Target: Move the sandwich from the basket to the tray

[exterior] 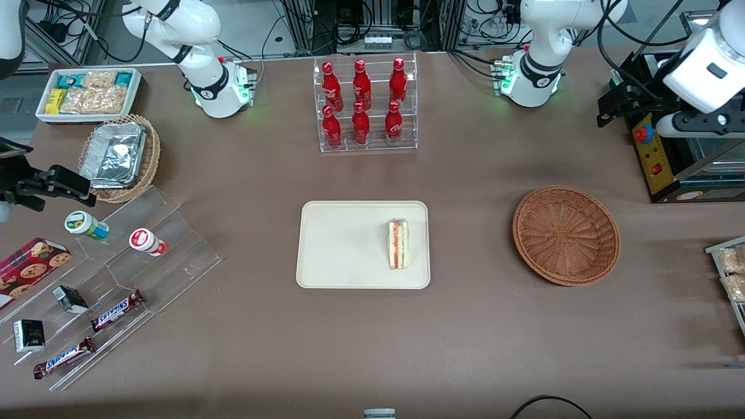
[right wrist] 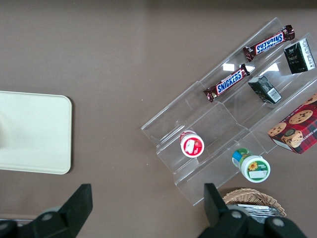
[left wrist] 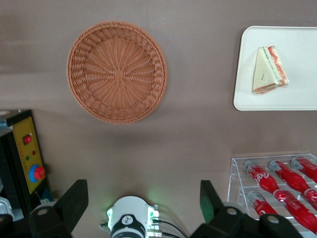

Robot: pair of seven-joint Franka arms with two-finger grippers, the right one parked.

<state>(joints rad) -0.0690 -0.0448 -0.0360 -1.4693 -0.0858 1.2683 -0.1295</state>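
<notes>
The sandwich (exterior: pixel 398 244) lies on the cream tray (exterior: pixel 343 247), on the part of it nearest the basket, its red and green filling edge showing. The left wrist view shows it too (left wrist: pixel 269 71), lying on the tray (left wrist: pixel 297 96). The reddish-brown wicker basket (exterior: pixel 566 234) sits empty beside the tray, toward the working arm's end; it also shows in the left wrist view (left wrist: pixel 117 72). My left gripper (exterior: pixel 611 107) is held high, farther from the front camera than the basket. It is open and empty (left wrist: pixel 142 208), its two fingers spread wide.
A clear rack of red bottles (exterior: pixel 365 105) stands farther back than the tray. A black and yellow control box (exterior: pixel 657 157) is near the gripper. A metal tray of snacks (exterior: pixel 730 273) sits at the working arm's end. An acrylic snack stand (exterior: pixel 116 262) is at the parked arm's end.
</notes>
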